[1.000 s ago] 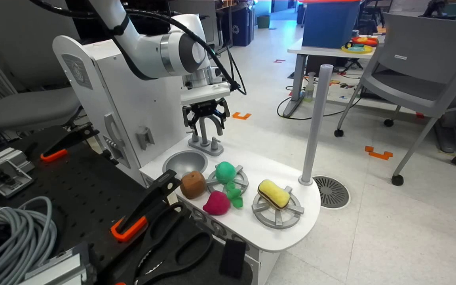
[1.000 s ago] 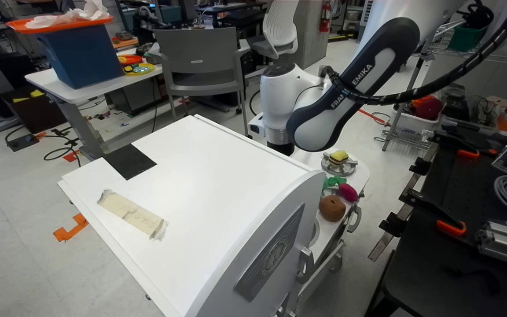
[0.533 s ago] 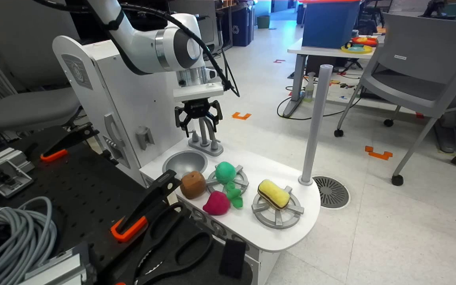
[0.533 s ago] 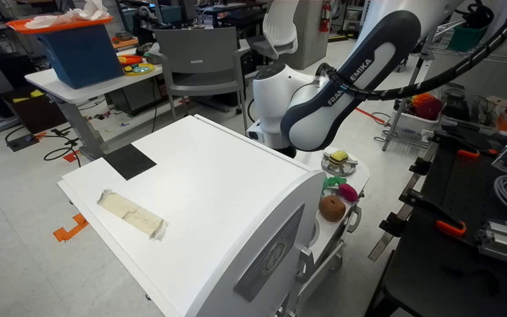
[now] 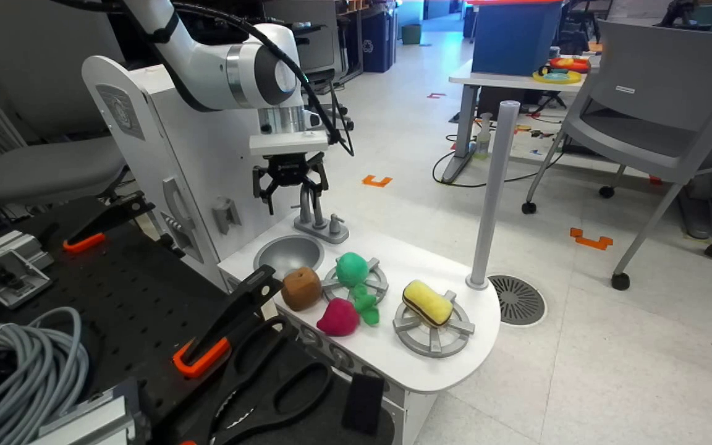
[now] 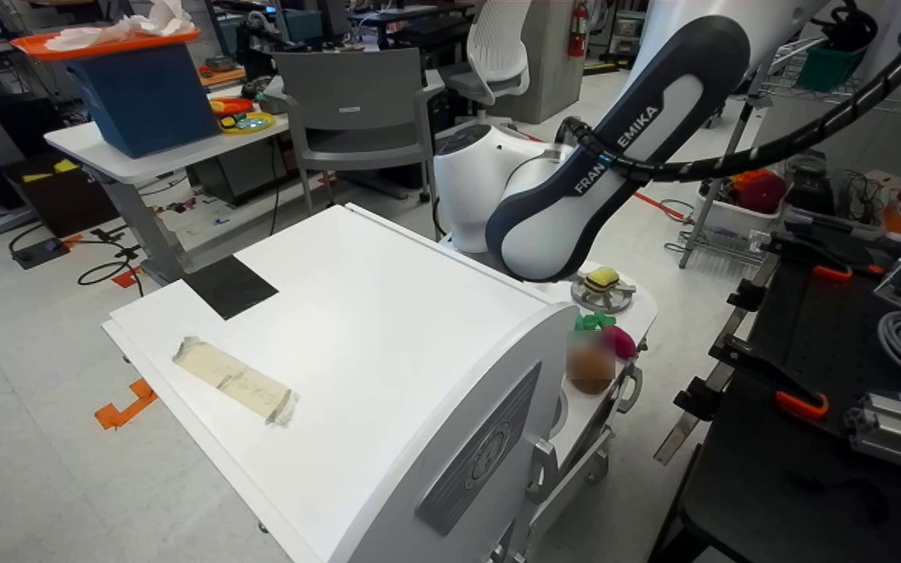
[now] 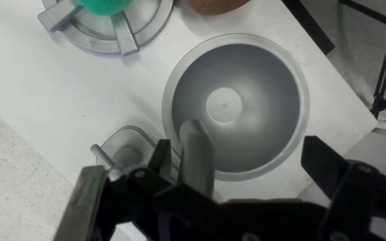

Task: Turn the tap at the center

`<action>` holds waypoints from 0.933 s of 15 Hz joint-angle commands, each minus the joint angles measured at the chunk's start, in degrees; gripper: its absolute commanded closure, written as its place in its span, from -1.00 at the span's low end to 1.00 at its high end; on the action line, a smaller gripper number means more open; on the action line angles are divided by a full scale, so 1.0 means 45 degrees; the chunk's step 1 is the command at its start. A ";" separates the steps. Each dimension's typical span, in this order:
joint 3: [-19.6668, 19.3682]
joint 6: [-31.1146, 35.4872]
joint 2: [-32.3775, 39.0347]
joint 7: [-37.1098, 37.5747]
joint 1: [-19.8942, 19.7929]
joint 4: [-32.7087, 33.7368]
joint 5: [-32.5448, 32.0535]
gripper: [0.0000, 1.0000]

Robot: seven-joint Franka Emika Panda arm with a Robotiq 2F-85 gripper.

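The tap is a silvery-grey gooseneck spout; in an exterior view the tap [image 5: 305,205] stands on its grey base at the sink's far edge. In the wrist view the tap [image 7: 197,157] shows its spout end over the rim and inside of the grey sink bowl [image 7: 235,38]. My gripper [image 5: 293,201] is open around the spout. In the wrist view the gripper [image 7: 236,142] has the spout between its fingers, close to the left finger; whether they touch I cannot tell. The right finger is well apart from the spout. Tap and fingers are hidden in an exterior view behind the white panel [image 6: 357,336].
A brown toy [image 5: 301,288], a green toy [image 5: 352,269] and a magenta toy [image 5: 339,317] lie beside the bowl. A yellow toy [image 5: 428,303] lies on a grey burner. A tall grey pole [image 5: 497,185] stands at the counter's end. The white cabinet [image 5: 220,136] rises beside the tap.
The open gripper has moved left in an exterior view. The tap's spout has swung the same way, from pointing right to over the sink bowl. The toys have not moved.
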 commanded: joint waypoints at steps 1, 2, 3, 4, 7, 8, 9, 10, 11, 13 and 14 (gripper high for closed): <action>0.0325 -0.0844 0.0063 0.0250 0.0147 0.0252 0.0613 -1.00; 0.0485 -0.1205 -0.0076 0.0294 0.0087 0.0150 0.0857 -1.00; 0.0658 -0.1656 -0.0199 0.0309 0.0015 0.0093 0.1143 -1.00; 0.0787 -0.2099 -0.0307 0.0349 -0.0035 0.0061 0.1399 -1.00; 0.1172 -0.3251 -0.0584 0.0415 -0.0235 0.0106 0.2230 -1.00; 0.1227 -0.3406 -0.0651 0.0407 -0.0294 0.0151 0.2442 -1.00; 0.1218 -0.3430 -0.0759 0.0432 -0.0344 0.0155 0.2613 -1.00; 0.1191 -0.3379 -0.0873 0.0433 -0.0405 0.0114 0.2728 -1.00; 0.1067 -0.3272 -0.1142 0.0570 -0.0457 -0.0092 0.2803 -1.00; 0.0755 -0.3559 -0.1913 0.0897 -0.0627 -0.0702 0.2729 -1.00; 0.0418 -0.4302 -0.2379 0.1379 -0.0595 -0.0955 0.2599 -1.00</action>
